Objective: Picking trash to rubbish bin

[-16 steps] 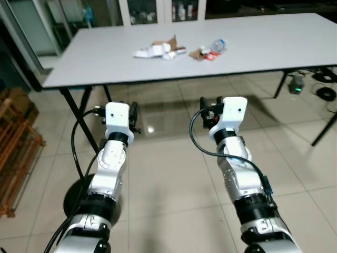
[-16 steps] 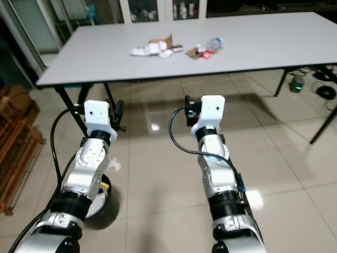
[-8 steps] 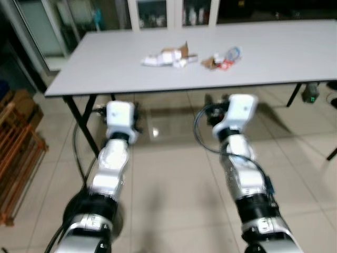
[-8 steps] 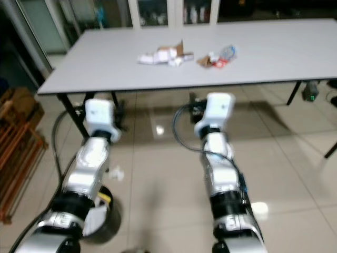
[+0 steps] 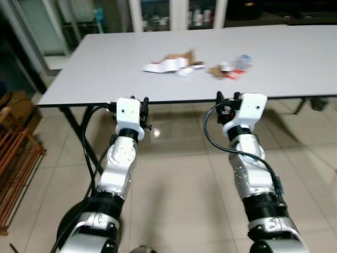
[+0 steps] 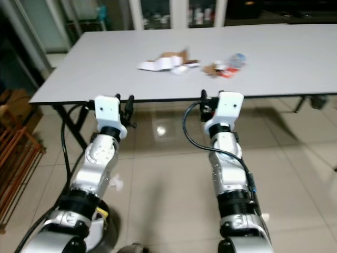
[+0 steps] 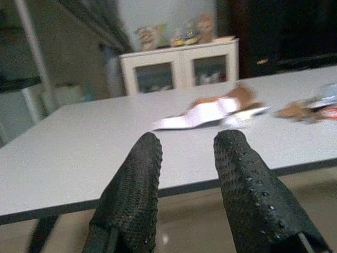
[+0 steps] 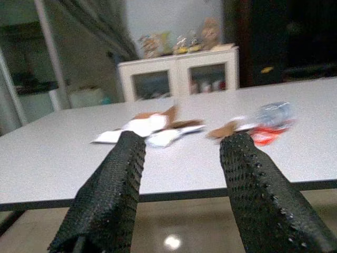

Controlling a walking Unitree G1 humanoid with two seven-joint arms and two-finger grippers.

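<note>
Trash lies in two small heaps near the middle of the grey worktop (image 5: 95,63): a crumpled white paper (image 5: 163,66) with a bit of brown cardboard (image 5: 181,55) beside it, and, a little to the right, a squashed plastic bottle (image 5: 243,60) next to a red-and-brown wrapper (image 5: 225,73). From the head camera, both silver arms reach forward side by side, and the left claw (image 5: 138,104) and right claw (image 5: 226,100) hang just at the worktop's near edge, well short of the trash. A black bin (image 6: 97,224) sits on the tiled floor (image 5: 174,200) by the robot's left side, with a white scrap (image 6: 117,183) on the tiles next to it. A wooden rack (image 5: 13,158) stands at far left.

Left wrist view: the two black fingers (image 7: 134,190) stand apart with nothing between them, aimed over the worktop edge toward the white paper (image 7: 202,115). A white cabinet (image 7: 179,68) stands behind.

Right wrist view: the fingers (image 8: 113,190) are likewise spread and empty, the paper (image 8: 142,126) and the bottle (image 8: 274,113) lying on the worktop beyond them.
</note>
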